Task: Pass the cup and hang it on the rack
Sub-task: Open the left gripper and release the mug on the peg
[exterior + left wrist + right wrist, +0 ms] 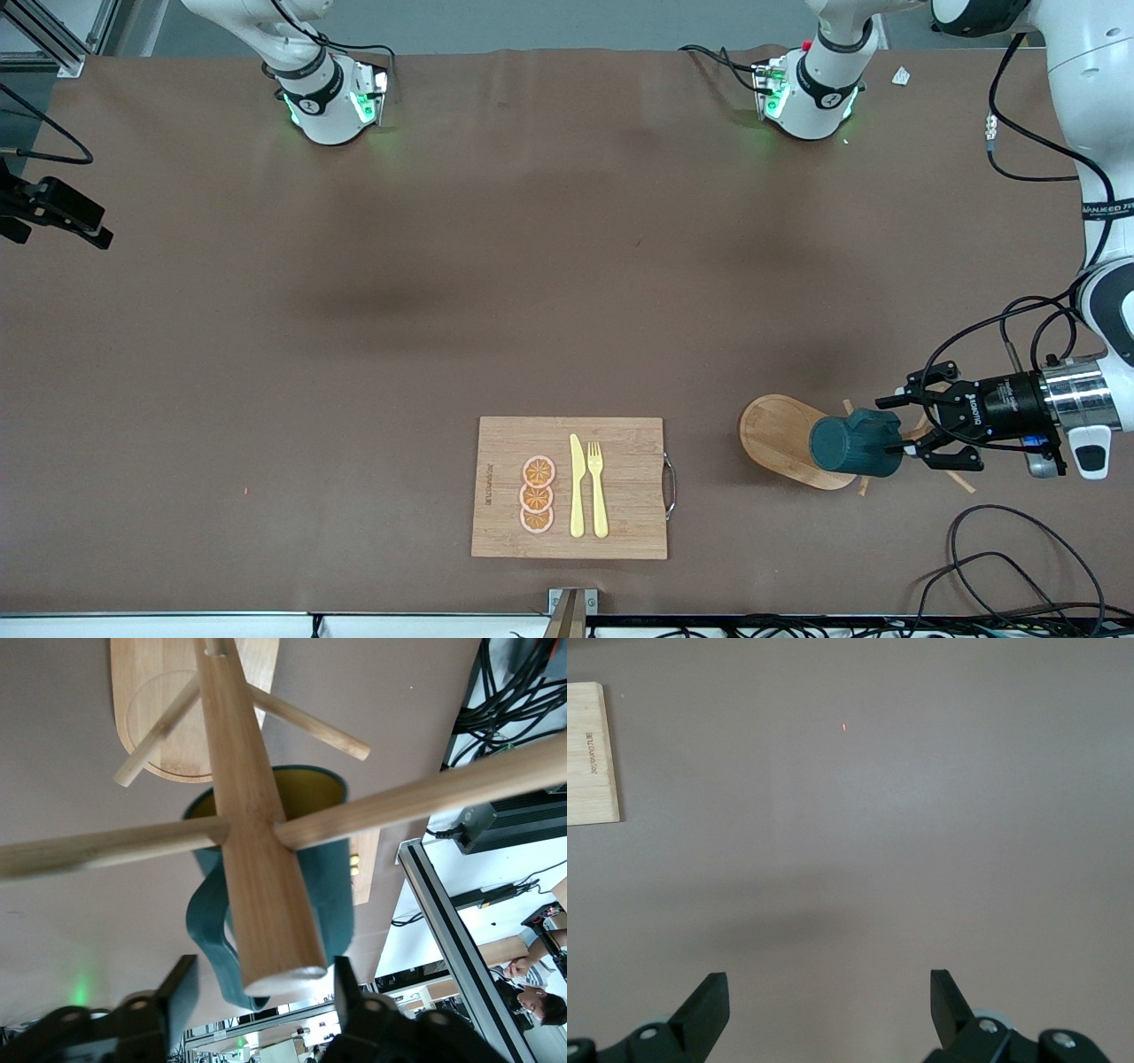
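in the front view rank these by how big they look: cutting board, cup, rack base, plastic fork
1. cutting board, clearly largest
2. rack base, partly hidden by the cup
3. cup, raised above the table at the rack, so it may look larger than it is
4. fork, long but thin, smallest in area

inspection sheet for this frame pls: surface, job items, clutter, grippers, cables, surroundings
Surface: brown table, bare in the middle.
Job's things: cup on its side at the rack, among the pegs; whether it hangs on one, cannot tell.
Clutter: cutting board with orange slices, knife, fork.
Grippers: left gripper at the cup, fingers open; right gripper open over bare table, waiting.
Cables: loops at the left arm's end.
Surroundings: person past the table edge.
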Motion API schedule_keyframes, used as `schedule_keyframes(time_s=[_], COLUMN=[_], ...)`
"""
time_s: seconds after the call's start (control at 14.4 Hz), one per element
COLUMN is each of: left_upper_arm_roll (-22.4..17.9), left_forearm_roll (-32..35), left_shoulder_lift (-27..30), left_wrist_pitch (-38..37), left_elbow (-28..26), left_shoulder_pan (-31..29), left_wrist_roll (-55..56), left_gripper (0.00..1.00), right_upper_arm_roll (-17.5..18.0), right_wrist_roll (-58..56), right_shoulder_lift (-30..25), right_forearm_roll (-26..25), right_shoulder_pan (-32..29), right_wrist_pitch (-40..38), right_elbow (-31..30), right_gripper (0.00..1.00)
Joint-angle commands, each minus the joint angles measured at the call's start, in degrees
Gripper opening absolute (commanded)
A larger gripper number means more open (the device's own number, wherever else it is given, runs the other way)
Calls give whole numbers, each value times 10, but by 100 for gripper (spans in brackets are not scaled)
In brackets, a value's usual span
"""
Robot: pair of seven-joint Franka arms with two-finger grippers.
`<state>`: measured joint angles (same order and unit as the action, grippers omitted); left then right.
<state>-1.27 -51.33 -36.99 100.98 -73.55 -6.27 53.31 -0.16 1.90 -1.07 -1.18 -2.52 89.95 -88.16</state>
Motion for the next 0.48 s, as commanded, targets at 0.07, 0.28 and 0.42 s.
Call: schedule_keyframes(time_s=[0.07,0.28,0.42], left_upper_arm_roll=[2,4,6], left_forearm_roll=[8,74,154], left_shoulder_lift=[20,67,96], left_wrist_pitch=[-2,-4,-17], left_elbow=[8,8,9], left_shoulder_pan=[15,48,86], left_wrist_roll=[5,10,7], left_gripper=[100,100,100], right_upper_arm_roll=[4,4,4], right_wrist_roll=[-3,-2,-3], right_shoulder_lift=[-10,-10,-10], right_forearm_roll=[-8,-8,-8], right_shoulder_pan=[-3,-3,-3], right_wrist_pitch=[0,0,0], right_elbow=[-6,-7,-7], right_gripper=[100,100,100])
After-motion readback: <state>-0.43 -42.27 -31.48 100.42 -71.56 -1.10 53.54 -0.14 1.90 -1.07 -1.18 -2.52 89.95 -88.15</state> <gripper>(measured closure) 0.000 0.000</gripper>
